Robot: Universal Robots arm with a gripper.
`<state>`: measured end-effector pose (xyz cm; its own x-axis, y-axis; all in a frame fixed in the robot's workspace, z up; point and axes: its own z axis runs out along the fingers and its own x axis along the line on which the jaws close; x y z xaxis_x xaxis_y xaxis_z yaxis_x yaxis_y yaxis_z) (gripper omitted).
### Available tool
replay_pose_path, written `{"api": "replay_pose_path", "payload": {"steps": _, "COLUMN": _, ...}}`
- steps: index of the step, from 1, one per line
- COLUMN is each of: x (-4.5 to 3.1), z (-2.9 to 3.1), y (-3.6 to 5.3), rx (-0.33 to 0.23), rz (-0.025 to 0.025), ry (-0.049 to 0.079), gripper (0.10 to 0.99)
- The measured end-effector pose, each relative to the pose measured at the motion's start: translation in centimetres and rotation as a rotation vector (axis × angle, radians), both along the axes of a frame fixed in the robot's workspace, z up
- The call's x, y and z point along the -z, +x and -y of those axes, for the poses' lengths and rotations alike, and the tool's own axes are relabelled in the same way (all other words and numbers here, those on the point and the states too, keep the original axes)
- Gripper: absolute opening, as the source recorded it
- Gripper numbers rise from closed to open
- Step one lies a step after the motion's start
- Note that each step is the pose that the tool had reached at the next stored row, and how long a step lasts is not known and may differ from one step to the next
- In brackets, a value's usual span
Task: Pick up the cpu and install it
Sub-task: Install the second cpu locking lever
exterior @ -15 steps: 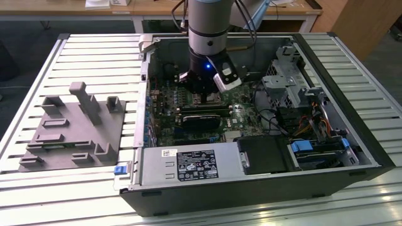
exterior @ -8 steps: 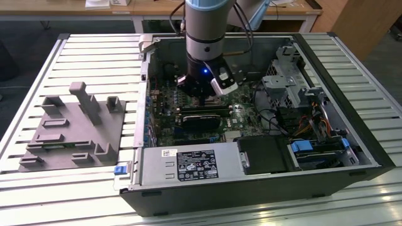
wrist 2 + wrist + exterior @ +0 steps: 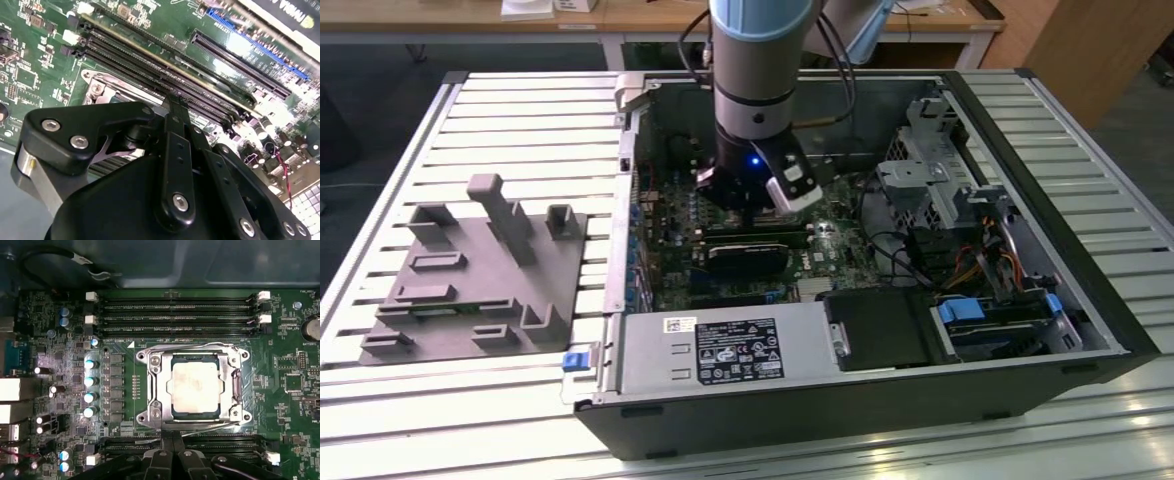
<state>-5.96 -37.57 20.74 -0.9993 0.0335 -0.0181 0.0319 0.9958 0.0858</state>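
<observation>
The arm reaches down into the open computer case [image 3: 881,300], which lies on its side on the slatted bench [image 3: 520,110]. The hand [image 3: 754,205] hangs low over the green motherboard [image 3: 720,225], just above the dark graphics card [image 3: 747,255] in the exterior view.

In the first wrist view the cpu [image 3: 195,388] sits inside the socket [image 3: 150,390], its pale silvery top facing up and squarely framed by the metal bracket. The chip lies flat and level with the frame on all 4 sides. 4 long memory slots [image 3: 175,317] run along 1 side of the socket, and more slots lie on the opposite side, next to the hand [image 3: 172,450]. A column of small silver-blue capacitors [image 3: 90,387] stands beside the socket, well apart from the chip.

The hand's 2 black fingers [image 3: 165,445] are drawn together, tips meeting with nothing between them, and they sit just off the socket's edge, not touching the cpu. In the second wrist view the same fingers [image 3: 175,115] appear pressed against each other above the memory slots [image 3: 165,65], with the socket's metal corner [image 3: 95,87] just beside them.

On the bench, away from the case toward the exterior view's left, rests the grey plastic tray [image 3: 454,290] with its upright blocks.
</observation>
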Motion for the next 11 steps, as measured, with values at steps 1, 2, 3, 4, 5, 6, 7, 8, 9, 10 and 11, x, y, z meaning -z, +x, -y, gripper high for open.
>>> {"api": "replay_pose_path", "payload": {"steps": 1, "x": 0.02, "z": 0.19, "y": -0.05, "rx": 0.000, "rz": 0.0001, "ry": 0.004, "gripper": 0.106}}
{"api": "replay_pose_path", "payload": {"steps": 2, "x": 0.03, "z": 0.37, "y": -0.13, "rx": 0.000, "rz": 0.0001, "ry": 0.008, "gripper": 0.106}}
{"api": "replay_pose_path", "payload": {"steps": 3, "x": 0.03, "z": 0.54, "y": -0.22, "rx": 0.000, "rz": 0.0001, "ry": 0.014, "gripper": 0.106}}
{"api": "replay_pose_path", "payload": {"steps": 4, "x": 0.03, "z": 0.67, "y": -0.33, "rx": 0.000, "rz": 0.0000, "ry": 0.020, "gripper": 0.106}}
{"api": "replay_pose_path", "payload": {"steps": 5, "x": 0.03, "z": 0.79, "y": -0.44, "rx": 0.000, "rz": 0.0001, "ry": 0.026, "gripper": 0.106}}
{"api": "replay_pose_path", "payload": {"steps": 6, "x": 0.04, "z": 0.96, "y": -0.63, "rx": 0.000, "rz": 0.0002, "ry": 0.036, "gripper": 0.106}}
{"api": "replay_pose_path", "payload": {"steps": 7, "x": 0.07, "z": 1.16, "y": -0.83, "rx": 0.000, "rz": 0.0003, "ry": 0.050, "gripper": 0.106}}
{"api": "replay_pose_path", "payload": {"steps": 8, "x": 0.10, "z": 1.23, "y": -0.88, "rx": 0.000, "rz": 0.0003, "ry": 0.058, "gripper": 0.106}}
{"api": "replay_pose_path", "payload": {"steps": 9, "x": 0.16, "z": 1.29, "y": -0.92, "rx": 0.000, "rz": 0.0004, "ry": 0.068, "gripper": 0.106}}
{"api": "replay_pose_path", "payload": {"steps": 10, "x": 0.21, "z": 1.34, "y": -0.95, "rx": 0.000, "rz": 0.0002, "ry": 0.077, "gripper": 0.106}}
{"api": "replay_pose_path", "payload": {"steps": 11, "x": 0.27, "z": 1.36, "y": -0.97, "rx": 0.000, "rz": 0.0001, "ry": 0.085, "gripper": 0.106}}
